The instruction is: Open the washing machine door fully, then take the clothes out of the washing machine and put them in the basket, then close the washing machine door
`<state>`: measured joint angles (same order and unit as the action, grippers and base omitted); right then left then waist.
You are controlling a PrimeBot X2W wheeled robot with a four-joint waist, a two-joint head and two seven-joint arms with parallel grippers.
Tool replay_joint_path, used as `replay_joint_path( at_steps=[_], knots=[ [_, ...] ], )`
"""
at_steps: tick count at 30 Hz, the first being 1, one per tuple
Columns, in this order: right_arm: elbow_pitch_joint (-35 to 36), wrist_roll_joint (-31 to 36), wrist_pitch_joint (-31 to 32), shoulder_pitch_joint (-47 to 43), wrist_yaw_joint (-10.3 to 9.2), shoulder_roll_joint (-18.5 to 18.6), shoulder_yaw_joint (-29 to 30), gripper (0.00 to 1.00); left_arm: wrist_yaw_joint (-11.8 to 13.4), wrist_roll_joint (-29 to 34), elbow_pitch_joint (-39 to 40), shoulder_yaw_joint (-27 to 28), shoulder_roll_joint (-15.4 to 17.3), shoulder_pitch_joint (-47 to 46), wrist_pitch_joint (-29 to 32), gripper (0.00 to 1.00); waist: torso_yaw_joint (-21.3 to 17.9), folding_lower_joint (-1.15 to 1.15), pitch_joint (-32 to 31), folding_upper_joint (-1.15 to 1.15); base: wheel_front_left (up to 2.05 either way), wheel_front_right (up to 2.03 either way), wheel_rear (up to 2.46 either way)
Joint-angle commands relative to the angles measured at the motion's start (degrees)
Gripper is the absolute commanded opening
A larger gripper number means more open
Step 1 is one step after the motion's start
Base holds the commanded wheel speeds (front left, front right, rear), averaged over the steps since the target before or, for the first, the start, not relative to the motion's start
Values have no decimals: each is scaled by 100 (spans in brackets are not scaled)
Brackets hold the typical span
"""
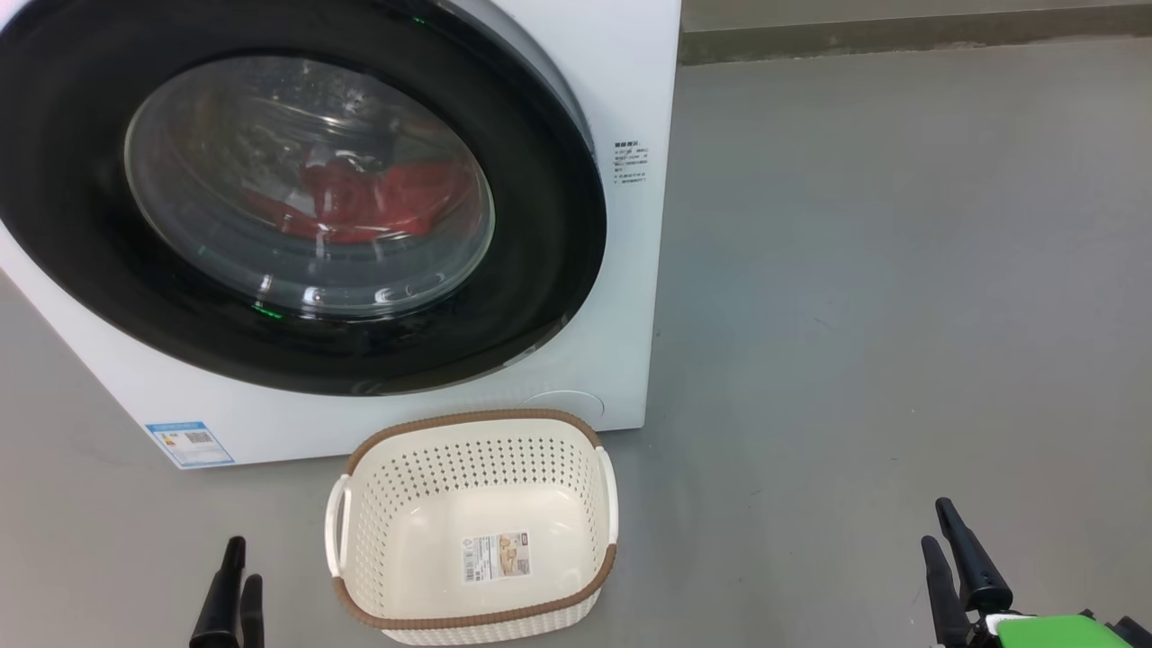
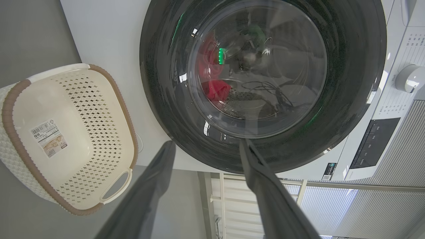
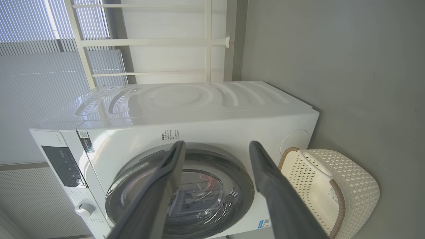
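Our left gripper [image 2: 206, 142] has its two dark fingers spread wide with nothing between them. In the left wrist view they point at the lower rim of the door, without touching it. Our right gripper [image 3: 217, 143] also has its two fingers apart and holds nothing. In the right wrist view they frame the top of the door from a distance. On the head camera both grippers sit low, one in each bottom corner, and a green part [image 1: 1062, 630] shows on the right wrist.

One basket [image 1: 477, 418] stands on the grey floor [image 1: 900, 270] between the two grippers, nearer the left one. It is cream-white and perforated, with a brown rim and two side handles. One sticker [image 1: 496, 556] is on its inside bottom. Its far rim is just beside the foot of the machine, near the front right corner.

Beyond it stands one washing machine [image 1: 621, 72], a white box resting on the floor. Its one round washing machine door [image 1: 558, 225] lies shut against the front, a glossy black rim around a clear window. Through the glass we see the clothes [image 1: 360, 202], red fabric lying low in the drum. We cannot tell how many pieces there are. One small blue label [image 1: 190, 443] is at the front's lower left corner. One round knob [image 2: 410, 78] sits on the control panel.
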<state>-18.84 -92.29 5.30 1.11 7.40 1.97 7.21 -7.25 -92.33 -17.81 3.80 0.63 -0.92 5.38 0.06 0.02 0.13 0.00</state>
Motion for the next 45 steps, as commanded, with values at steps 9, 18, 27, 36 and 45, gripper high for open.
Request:
replay_joint_path(
  at_steps=[9, 18, 27, 36, 45],
  knots=[
    [200, 459, -196, 137, 1, 164, -219, 100, -3, 567, 311, -37, 152, -83, -196, 100, 7, -2, 11, 0, 0, 0, 0],
    [212, 1062, -347, 148, 2, 223, -351, 100, -5, 1369, 414, -88, 144, -33, -348, 100, 11, -2, 20, 0, 0, 0, 0],
    [235, 1655, -498, 152, 2, 282, -545, 100, -7, 2123, 477, -183, 157, 8, -499, 100, 14, -2, 29, 0, 0, 0, 0],
    [267, 2143, -632, 145, 3, 344, -679, 100, -8, 2715, 545, -243, 160, 50, -633, 100, 34, -2, 27, 0, 0, 0, 0],
    [297, 2630, -782, 142, 4, 419, -820, 100, -10, 3367, 645, -264, 166, 104, -785, 100, 50, -2, 26, 0, 0, 0, 0]
  ],
)
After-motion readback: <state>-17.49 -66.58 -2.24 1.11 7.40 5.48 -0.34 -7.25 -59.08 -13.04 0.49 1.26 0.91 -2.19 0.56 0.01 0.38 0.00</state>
